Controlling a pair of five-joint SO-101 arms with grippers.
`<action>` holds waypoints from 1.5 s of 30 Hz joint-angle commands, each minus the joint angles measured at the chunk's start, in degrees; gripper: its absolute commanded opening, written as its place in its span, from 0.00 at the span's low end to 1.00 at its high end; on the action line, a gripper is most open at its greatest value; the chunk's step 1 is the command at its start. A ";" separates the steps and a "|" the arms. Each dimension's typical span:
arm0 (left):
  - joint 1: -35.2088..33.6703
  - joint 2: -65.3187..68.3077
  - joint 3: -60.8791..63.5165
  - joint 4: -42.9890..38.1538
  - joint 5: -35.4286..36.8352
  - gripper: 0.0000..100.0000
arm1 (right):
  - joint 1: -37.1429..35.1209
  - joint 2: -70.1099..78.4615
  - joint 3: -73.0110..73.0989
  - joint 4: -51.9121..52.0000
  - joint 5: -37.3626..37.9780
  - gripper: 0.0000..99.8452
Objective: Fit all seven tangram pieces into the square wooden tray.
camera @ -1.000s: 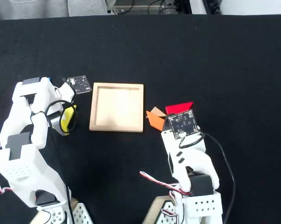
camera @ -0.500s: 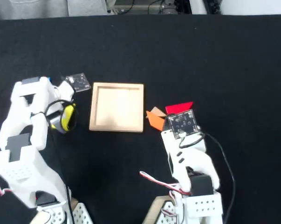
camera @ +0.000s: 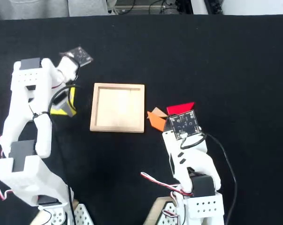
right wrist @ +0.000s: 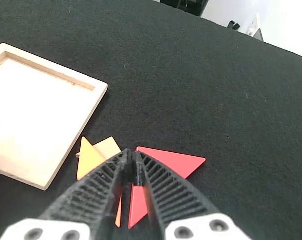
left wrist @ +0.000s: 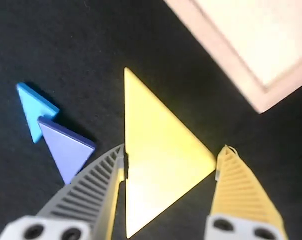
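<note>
Left gripper (left wrist: 172, 150): jaws spread wide and clamped across the yellow triangle (left wrist: 156, 150), with the grey fingertip on its long edge and the yellow fingertip at the opposite corner. Can't tell if the piece is off the cloth or flat on it.

Right gripper (right wrist: 131, 154): fingers pressed together, nothing between them, poised over the seam between the red triangle (right wrist: 163, 167) and the orange pieces.

Edges / clearance:
- Wooden tray (camera: 118, 129) sits square between the two arms. Its floor is bare wood and the raised rim runs all round.
- The yellow triangle is on the tray's left side, just beside the rim, with a strip of black cloth (camera: 216, 61) between its nearest corner and the tray corner. No contact.
- The light blue piece (left wrist: 33, 105) and the violet triangle (left wrist: 65, 150) lie on the side of the yellow triangle away from the tray. They are butted against each other. The violet one is close to the grey finger, and its lower tip is in view just beside that finger.
- Right of the tray, the orange triangle (right wrist: 89, 161) has its tip just beside the rim, with a narrow gap. The paler tan piece (right wrist: 109, 147) is tucked against it.
- The red triangle sits next to those two on the side away from the tray, partly hidden under the right fingers. Can't tell whether it touches the orange.
- The cloth is open on the far side of the tray and out past the red triangle, so there is plenty of room there. The tight spots are the two gaps at the tray rim.
</note>
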 commanded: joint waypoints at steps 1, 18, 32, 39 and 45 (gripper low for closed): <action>5.41 -3.60 -7.52 5.36 12.31 0.15 | 0.79 -4.70 -0.22 0.00 0.35 0.01; 23.78 3.96 -3.47 -13.89 66.11 0.15 | 1.05 -4.88 -0.22 0.09 0.35 0.01; 20.44 13.80 -5.05 -15.12 66.55 0.15 | 1.05 -4.88 -0.22 -0.09 0.35 0.01; 18.68 14.07 -4.35 -12.92 66.55 0.18 | 1.05 -4.97 -0.22 -0.09 0.35 0.01; 18.33 13.80 -4.26 -11.08 66.64 0.31 | 1.05 -4.97 -0.22 0.00 0.35 0.01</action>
